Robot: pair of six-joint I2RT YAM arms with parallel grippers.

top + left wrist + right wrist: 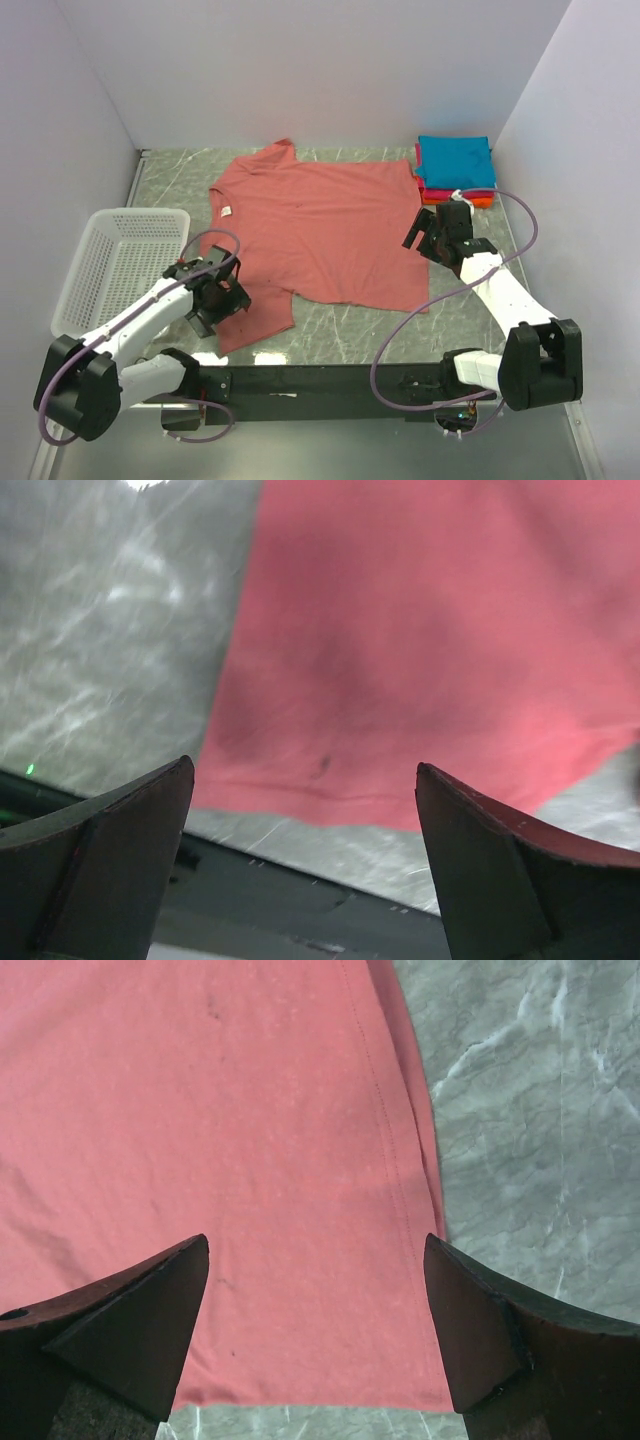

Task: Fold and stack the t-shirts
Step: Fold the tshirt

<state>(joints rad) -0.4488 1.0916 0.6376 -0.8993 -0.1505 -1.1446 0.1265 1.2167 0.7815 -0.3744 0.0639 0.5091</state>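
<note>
Left gripper point(305, 775) and right gripper point(316, 1245) gape wide, holding nothing, over the salmon shirt point(320, 230) lying seemingly flat beside the basket point(92, 268).

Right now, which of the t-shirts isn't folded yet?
The salmon t-shirt, spread out flat; the others lie folded in a stack, teal on top, at the far-right corner.

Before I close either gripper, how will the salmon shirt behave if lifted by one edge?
Probably floppy: the salmon shirt lies flat with soft wrinkles, so a lifted edge should drape. Likely light, being thin cloth. It may slide on the smooth marble table.
</note>
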